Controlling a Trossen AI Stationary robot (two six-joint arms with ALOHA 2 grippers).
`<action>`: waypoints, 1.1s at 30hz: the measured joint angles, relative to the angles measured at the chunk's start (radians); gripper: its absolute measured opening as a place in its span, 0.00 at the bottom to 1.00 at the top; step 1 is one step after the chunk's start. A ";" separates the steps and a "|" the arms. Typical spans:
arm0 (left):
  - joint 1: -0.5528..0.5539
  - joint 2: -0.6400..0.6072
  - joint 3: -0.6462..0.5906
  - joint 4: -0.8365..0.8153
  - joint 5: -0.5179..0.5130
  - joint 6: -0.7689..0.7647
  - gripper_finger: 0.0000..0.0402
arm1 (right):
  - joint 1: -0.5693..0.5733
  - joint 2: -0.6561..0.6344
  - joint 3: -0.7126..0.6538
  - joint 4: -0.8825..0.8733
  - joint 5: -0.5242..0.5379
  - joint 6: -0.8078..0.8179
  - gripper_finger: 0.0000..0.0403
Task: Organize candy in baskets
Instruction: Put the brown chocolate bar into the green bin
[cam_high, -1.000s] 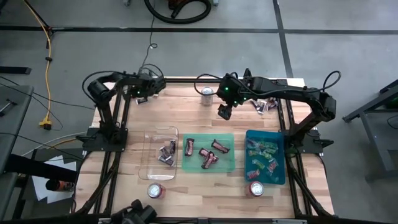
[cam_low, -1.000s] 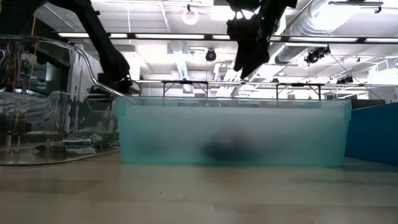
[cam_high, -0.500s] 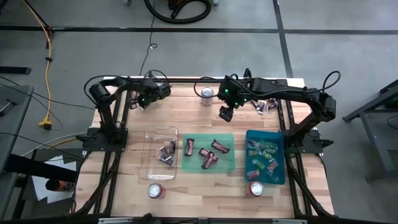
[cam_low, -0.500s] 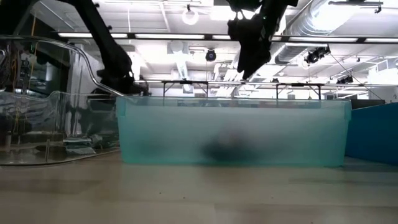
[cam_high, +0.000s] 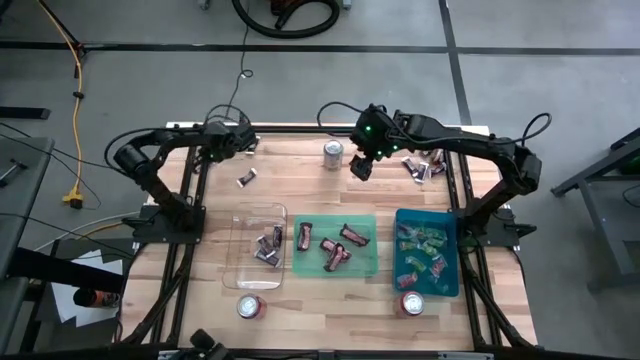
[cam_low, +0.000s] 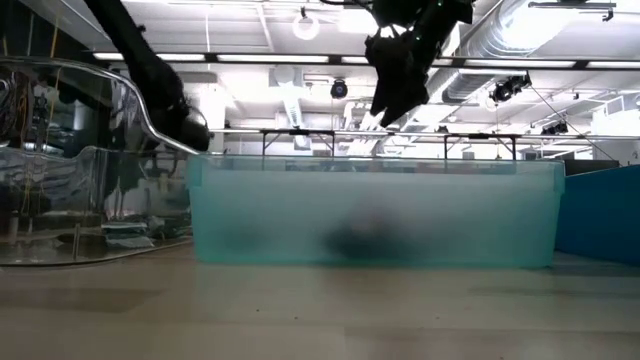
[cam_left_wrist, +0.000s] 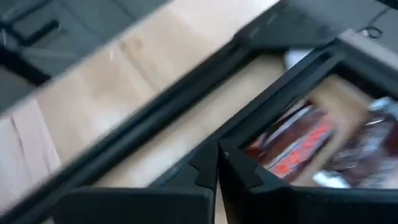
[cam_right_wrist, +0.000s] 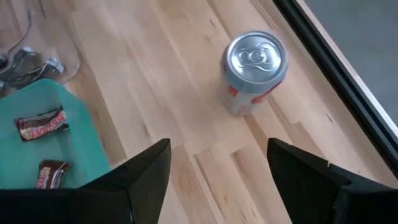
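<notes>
Three baskets stand in a row on the near half of the table: clear (cam_high: 258, 247), green (cam_high: 335, 245) and teal-blue (cam_high: 427, 250), each with candy in it. One maroon candy (cam_high: 247, 178) lies loose on the wood; the blurred left wrist view shows candy (cam_left_wrist: 305, 143) beside the fingers. My left gripper (cam_high: 243, 150) is shut just far of it, with nothing between its fingers (cam_left_wrist: 205, 171). More candy (cam_high: 420, 168) lies at the far right edge. My right gripper (cam_high: 361, 170) hangs open above the table, next to a silver can (cam_right_wrist: 255, 71).
A silver can (cam_high: 333, 153) stands at the far middle, and two red-topped cans (cam_high: 250, 306) (cam_high: 411, 304) stand near the front edge. The black metal frame (cam_high: 195, 180) runs along both sides. Bare wood lies between the far edge and the baskets.
My left arm has swung its elbow out toward the table's left and its wrist has rolled, the gripper staying shut. The loose maroon candy now shows on the wood just near of it, where none showed before. My right gripper has drifted a little toward the far edge, still open.
</notes>
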 joint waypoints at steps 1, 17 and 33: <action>0.010 0.012 -0.020 0.020 0.010 -0.029 0.00 | -0.004 0.000 0.000 0.000 0.000 0.003 0.65; -0.097 0.177 -0.073 0.297 -0.017 0.022 0.00 | -0.018 0.000 0.000 0.001 -0.022 0.069 0.65; -0.111 -0.140 -0.022 0.177 -0.125 0.230 0.00 | -0.020 0.000 0.000 0.056 -0.022 0.080 0.65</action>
